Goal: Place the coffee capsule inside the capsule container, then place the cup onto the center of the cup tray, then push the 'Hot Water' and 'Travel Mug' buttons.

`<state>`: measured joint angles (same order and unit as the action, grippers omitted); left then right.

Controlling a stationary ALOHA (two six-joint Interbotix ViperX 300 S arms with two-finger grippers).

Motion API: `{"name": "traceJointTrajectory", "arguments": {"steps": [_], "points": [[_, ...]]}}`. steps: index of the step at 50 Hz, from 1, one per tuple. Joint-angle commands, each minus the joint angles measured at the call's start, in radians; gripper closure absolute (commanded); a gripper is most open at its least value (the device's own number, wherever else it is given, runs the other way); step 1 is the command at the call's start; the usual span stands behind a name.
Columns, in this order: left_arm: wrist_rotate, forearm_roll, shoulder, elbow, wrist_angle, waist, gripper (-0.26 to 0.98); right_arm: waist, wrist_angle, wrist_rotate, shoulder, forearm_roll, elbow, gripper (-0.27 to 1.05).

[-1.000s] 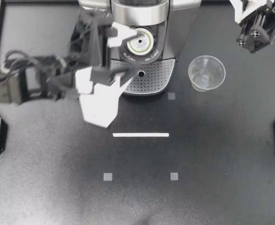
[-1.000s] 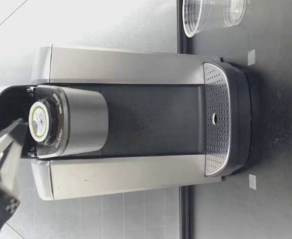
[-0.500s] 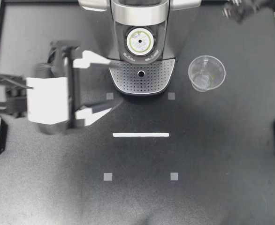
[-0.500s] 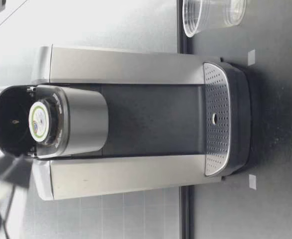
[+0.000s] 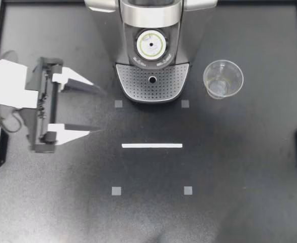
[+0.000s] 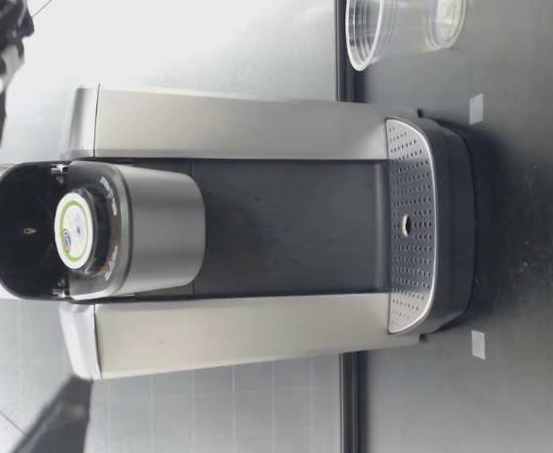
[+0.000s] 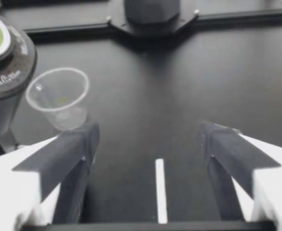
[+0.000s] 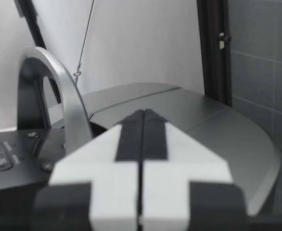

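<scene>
The coffee capsule sits in the open capsule container of the coffee machine, its white lid up; the low view shows the capsule seated there too. The clear plastic cup stands upright on the table to the right of the perforated cup tray, which is bare. My left gripper hovers left of the machine, open and empty. From the left wrist, the cup lies ahead of the left gripper. My right gripper is shut and empty, above the machine's top.
A white tape strip and small grey square markers lie on the black table in front of the machine. The machine's curved metal handle rises close beside the right gripper. Arm bases stand at both table sides.
My left gripper has pulled back from the capsule container to the left side of the table, staying open. The right arm has moved out of the top view's corner.
</scene>
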<state>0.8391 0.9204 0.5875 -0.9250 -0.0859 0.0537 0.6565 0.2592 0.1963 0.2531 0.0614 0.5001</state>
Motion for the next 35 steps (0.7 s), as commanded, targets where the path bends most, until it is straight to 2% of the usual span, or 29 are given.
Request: {"name": "traceJointTrajectory", "arguments": {"steps": [1,17,35], "points": [[0.002,-0.009,0.021,0.0,-0.015,0.006,0.02,0.006,0.003,0.0,-0.012,0.003,-0.052,0.78],[0.002,-0.012,0.029,-0.009,-0.015,0.006,0.02,-0.057,0.003,0.002,-0.052,0.005,-0.103,0.78],[0.002,-0.012,0.034,-0.006,-0.012,0.008,0.02,-0.138,-0.011,0.002,-0.025,0.005,-0.089,0.78]]}}
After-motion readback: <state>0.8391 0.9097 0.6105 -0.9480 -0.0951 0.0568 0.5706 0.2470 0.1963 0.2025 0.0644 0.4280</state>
